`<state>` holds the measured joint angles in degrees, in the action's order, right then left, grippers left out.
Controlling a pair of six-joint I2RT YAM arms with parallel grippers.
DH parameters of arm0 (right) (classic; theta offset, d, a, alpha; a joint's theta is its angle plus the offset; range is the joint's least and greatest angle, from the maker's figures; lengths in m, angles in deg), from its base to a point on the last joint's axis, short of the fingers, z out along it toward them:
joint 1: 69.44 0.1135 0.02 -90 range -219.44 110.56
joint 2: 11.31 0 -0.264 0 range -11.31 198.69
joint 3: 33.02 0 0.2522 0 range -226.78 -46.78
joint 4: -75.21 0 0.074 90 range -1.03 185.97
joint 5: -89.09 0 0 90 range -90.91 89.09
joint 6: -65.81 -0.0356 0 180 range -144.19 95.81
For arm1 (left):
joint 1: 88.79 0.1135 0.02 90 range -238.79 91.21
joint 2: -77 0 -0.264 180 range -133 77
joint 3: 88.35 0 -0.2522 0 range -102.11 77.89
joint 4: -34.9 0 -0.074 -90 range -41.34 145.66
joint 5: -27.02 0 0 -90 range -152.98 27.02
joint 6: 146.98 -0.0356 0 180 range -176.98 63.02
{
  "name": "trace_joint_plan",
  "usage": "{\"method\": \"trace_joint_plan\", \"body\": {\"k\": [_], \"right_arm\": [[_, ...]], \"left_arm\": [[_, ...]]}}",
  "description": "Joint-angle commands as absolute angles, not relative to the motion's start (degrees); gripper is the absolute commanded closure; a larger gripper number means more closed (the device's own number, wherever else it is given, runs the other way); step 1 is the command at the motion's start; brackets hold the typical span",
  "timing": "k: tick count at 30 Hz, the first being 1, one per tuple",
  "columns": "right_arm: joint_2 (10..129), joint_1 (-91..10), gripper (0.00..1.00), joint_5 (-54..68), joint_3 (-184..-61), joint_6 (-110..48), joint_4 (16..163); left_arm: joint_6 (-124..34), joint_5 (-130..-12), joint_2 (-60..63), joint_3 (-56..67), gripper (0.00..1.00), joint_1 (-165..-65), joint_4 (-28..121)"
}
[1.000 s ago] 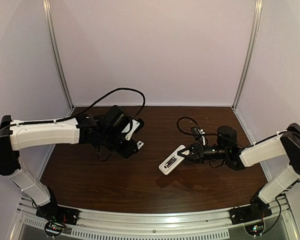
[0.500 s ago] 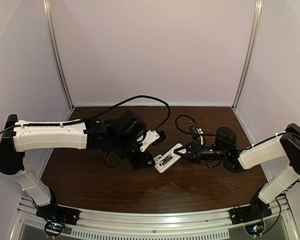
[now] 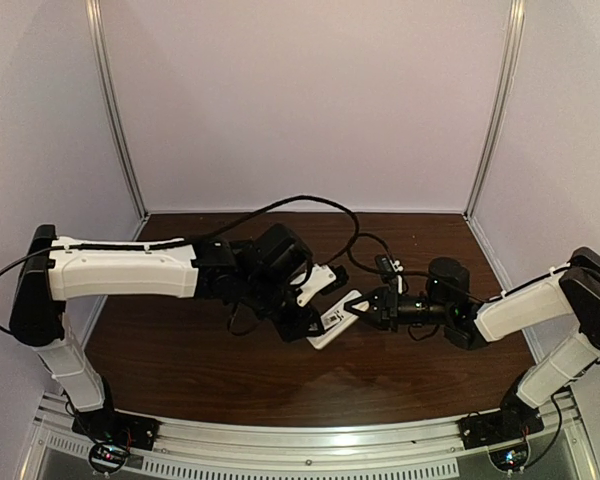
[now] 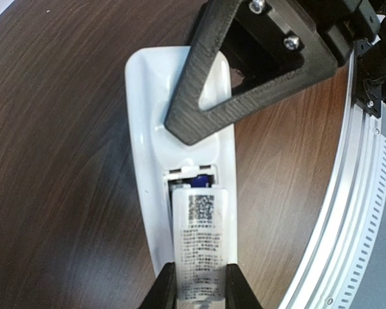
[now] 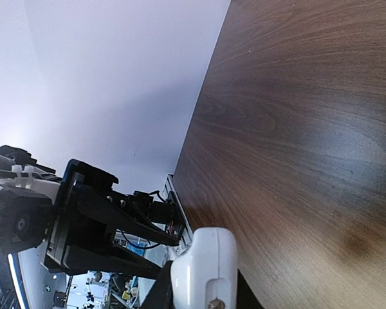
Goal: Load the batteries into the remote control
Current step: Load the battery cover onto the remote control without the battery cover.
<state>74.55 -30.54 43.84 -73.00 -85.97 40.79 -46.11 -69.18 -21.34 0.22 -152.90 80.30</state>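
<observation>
Swinging in from left of the remote control (image 4: 145,129) within 1 second, the left gripper (image 4: 201,278) now pinches the labelled cover (image 4: 199,232) over its bay, 1 blue battery (image 4: 197,175) showing inside, the right gripper (image 3: 365,308) clamping its other end: loading looks nearly done.

Battery (image 4: 197,177) mostly under cover (image 4: 201,244)

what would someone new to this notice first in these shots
Both arms meet mid-table over the white remote control, the right fingers clamping one end. In the left wrist view its back faces the camera: the left fingers pinch the labelled battery cover, which sits partly over the bay, with a sliver of blue battery showing at the gap.
</observation>
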Motion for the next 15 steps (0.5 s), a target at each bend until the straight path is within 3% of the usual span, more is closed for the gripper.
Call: {"method": "trace_joint_plan", "body": {"k": [1,15], "right_arm": [[74.57,-29.97,1.0,42.42,-72.42,-86.02,39.78],[74.82,-29.49,1.0,41.76,-72.1,-85.24,40.84]], "left_arm": [[-46.98,-68.32,-22.83,-1.67,0.82,-153.38,81.48],[-46.33,-66.14,-23.12,-2.49,0.82,-153.34,81.62]]}}
